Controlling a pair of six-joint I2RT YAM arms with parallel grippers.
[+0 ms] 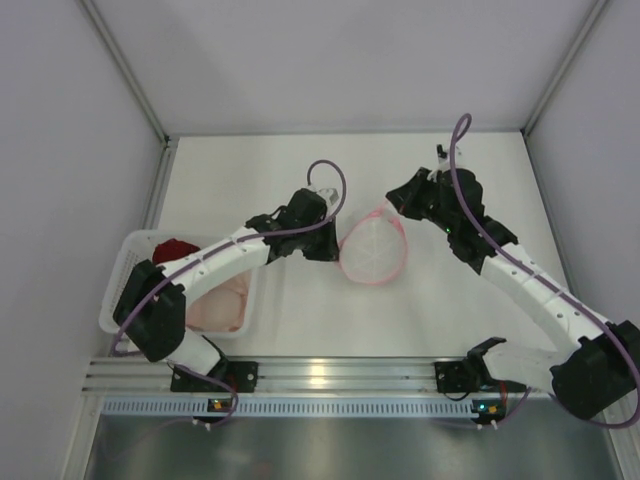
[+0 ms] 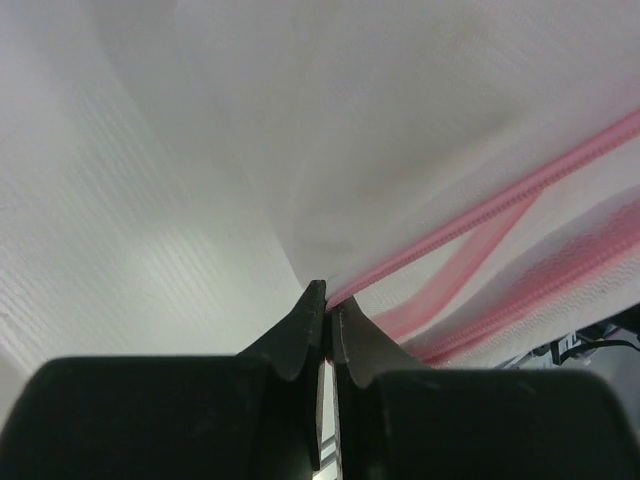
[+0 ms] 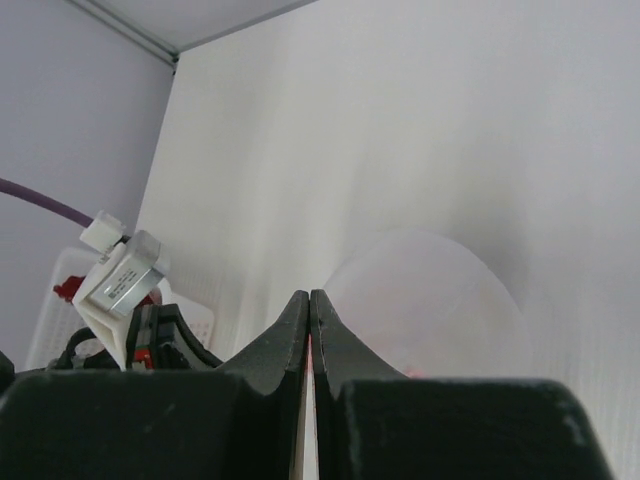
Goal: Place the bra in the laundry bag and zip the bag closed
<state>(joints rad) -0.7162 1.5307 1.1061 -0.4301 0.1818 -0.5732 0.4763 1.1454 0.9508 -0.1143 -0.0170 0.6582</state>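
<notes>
The laundry bag [image 1: 372, 250], white mesh with a pink zip rim, is held up between both grippers over the table's middle. My left gripper [image 1: 337, 243] is shut on its left edge; in the left wrist view the jaws [image 2: 327, 300] pinch the pink zip rim [image 2: 500, 205] and mesh fills the frame. My right gripper [image 1: 392, 207] is shut at the bag's upper right rim; in the right wrist view [image 3: 309, 305] a pink sliver shows between the jaws, with the bag's dome [image 3: 430, 300] just beyond. The pale pink bra [image 1: 222, 303] lies in the basket, away from both grippers.
A white perforated basket [image 1: 120, 290] stands at the near left and also holds a dark red bra [image 1: 175, 246]. White walls enclose the table at the left, back and right. A metal rail [image 1: 330, 375] runs along the near edge.
</notes>
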